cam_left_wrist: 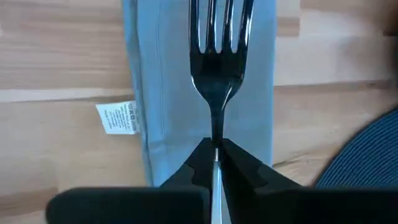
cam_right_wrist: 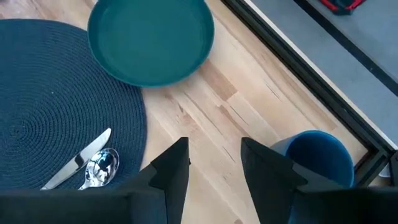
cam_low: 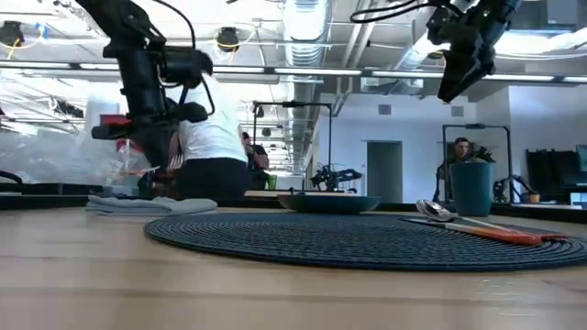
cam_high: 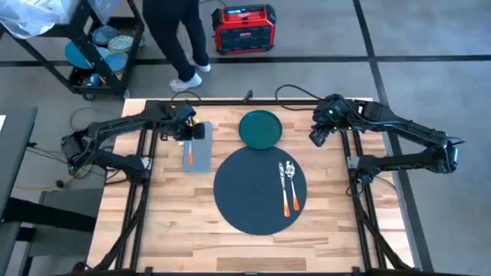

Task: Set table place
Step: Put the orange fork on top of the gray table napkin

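Table: rectangular light-wood plank tabletop [cam_high: 176, 230] on a black metal tube frame, with both dark arms reaching in from its far corners.
Table place: large flat round charcoal-dark woven placemat [cam_high: 249, 192] lying flat in the middle of the table, between the two arms.
On the placemat: a metal spoon [cam_high: 290, 172] and a knife [cam_high: 282, 180], both with orange handles [cam_high: 291, 202], lie side by side on its right part.
Plate: a smaller round dark green plate [cam_high: 261, 128] sits just beyond the placemat's far edge; whether the two touch is hard to tell.
Napkin: a grey-blue rectangular cloth napkin [cam_high: 200, 153] lies on the wood just left of the placemat, a white care label [cam_left_wrist: 116, 117] showing at one edge.
Left gripper [cam_left_wrist: 216, 163]: over the napkin, fingers clenched on the thin handle of a shiny metal fork [cam_left_wrist: 217, 59], whose tines point forward above the cloth.
Right gripper [cam_right_wrist: 214, 163]: raised above the table's far right part, near the plate, fingers parted and holding nothing.
Cup: a round blue cup [cam_right_wrist: 317, 155] stands on the wood near the right gripper, by the table's far edge.
Room: a person in a white top [cam_low: 209, 128] stands beyond the table's far side.
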